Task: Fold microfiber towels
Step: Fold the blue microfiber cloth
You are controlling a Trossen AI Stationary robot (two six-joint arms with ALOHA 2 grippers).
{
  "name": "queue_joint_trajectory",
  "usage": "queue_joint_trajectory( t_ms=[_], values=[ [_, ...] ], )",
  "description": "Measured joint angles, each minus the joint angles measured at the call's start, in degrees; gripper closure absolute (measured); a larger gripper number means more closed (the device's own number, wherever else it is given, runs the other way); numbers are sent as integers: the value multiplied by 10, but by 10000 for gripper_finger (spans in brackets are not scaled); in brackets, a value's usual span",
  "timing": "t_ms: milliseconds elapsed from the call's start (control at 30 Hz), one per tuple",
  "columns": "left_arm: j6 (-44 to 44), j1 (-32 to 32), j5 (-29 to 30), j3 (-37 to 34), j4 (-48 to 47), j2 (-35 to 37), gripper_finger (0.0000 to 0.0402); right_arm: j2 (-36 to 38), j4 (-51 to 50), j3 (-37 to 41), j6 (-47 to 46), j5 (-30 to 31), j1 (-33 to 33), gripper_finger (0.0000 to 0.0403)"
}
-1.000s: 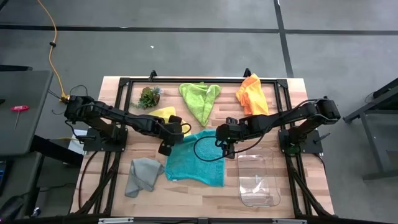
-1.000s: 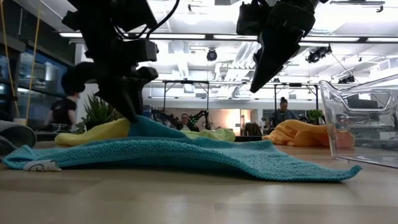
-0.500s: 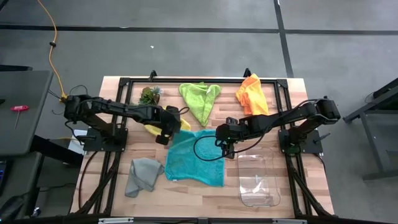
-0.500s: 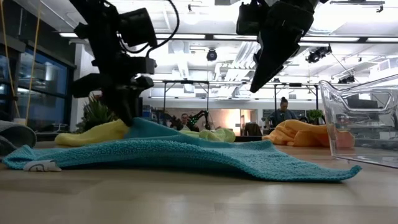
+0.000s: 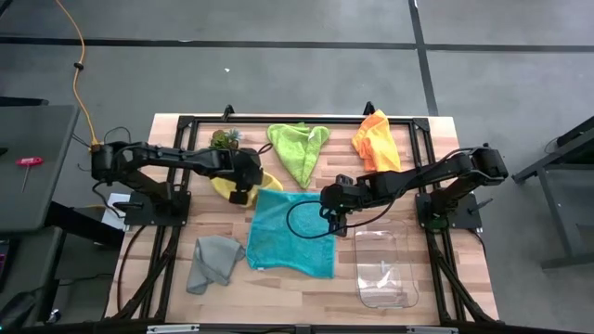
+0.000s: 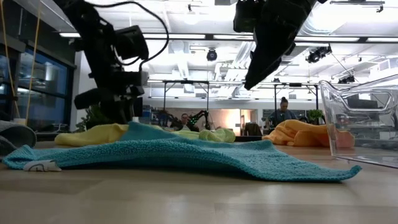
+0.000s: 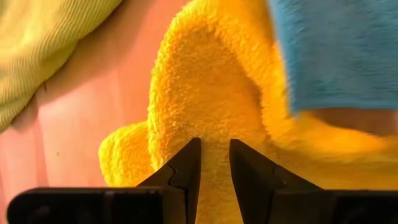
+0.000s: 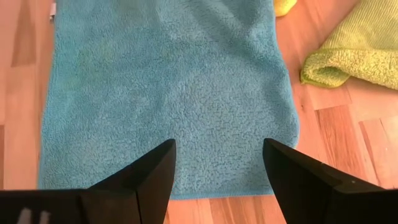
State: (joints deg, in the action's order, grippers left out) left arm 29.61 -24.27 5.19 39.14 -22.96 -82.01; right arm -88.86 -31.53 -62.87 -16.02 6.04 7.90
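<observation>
The teal towel (image 5: 292, 232) lies spread flat at the table's middle, and its far left corner (image 7: 336, 50) rests on the yellow towel (image 7: 211, 81). My left gripper (image 5: 241, 192) stands over the yellow towel, just left of that corner. Its fingers are a narrow gap apart with nothing between them (image 7: 214, 146). My right gripper (image 5: 329, 211) is open and empty above the teal towel's right edge (image 8: 217, 149), well clear of it in the low view (image 6: 252, 81). The lime green (image 5: 297, 148), orange (image 5: 376, 139) and grey (image 5: 215, 262) towels lie crumpled on the table.
A clear plastic bin (image 5: 385, 269) stands at the near right, beside the teal towel. A small green plant clump (image 5: 223, 144) sits at the far left, just beyond the yellow towel. People show in the room behind the table (image 6: 283, 112).
My left gripper has gone toward the table's far edge, drawing the teal towel's far left corner with it, so that side is now spread straight. It has then moved off the corner, which has sunk onto the yellow towel.
</observation>
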Motion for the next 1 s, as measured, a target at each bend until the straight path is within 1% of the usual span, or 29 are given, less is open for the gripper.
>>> queue_joint_trajectory(
  t_ms=[133,233,400,467,500,700,867,933,1000],
  values=[
    [-1,-15,0,-26,40,0,328,0,1,0,-10,1,0,169],
    [-7,-26,11,-37,53,-1,328,0,1,0,-10,6,0,169],
    [-9,-45,99,-40,54,-1,328,0,1,0,-5,24,0,169],
    [-10,-51,122,-40,54,-1,328,0,1,0,-5,28,0,169],
    [-15,-54,124,-39,54,-1,328,0,1,0,-5,27,0,169],
    [-56,-42,115,-2,30,3,328,0,1,0,-5,27,0,169],
    [-61,-25,118,47,18,30,328,0,1,0,-4,27,0,169],
    [-75,-19,94,63,20,44,328,0,1,0,-4,27,0,169],
    [-97,-14,44,71,20,53,328,0,1,0,-4,27,0,169]
  ],
)
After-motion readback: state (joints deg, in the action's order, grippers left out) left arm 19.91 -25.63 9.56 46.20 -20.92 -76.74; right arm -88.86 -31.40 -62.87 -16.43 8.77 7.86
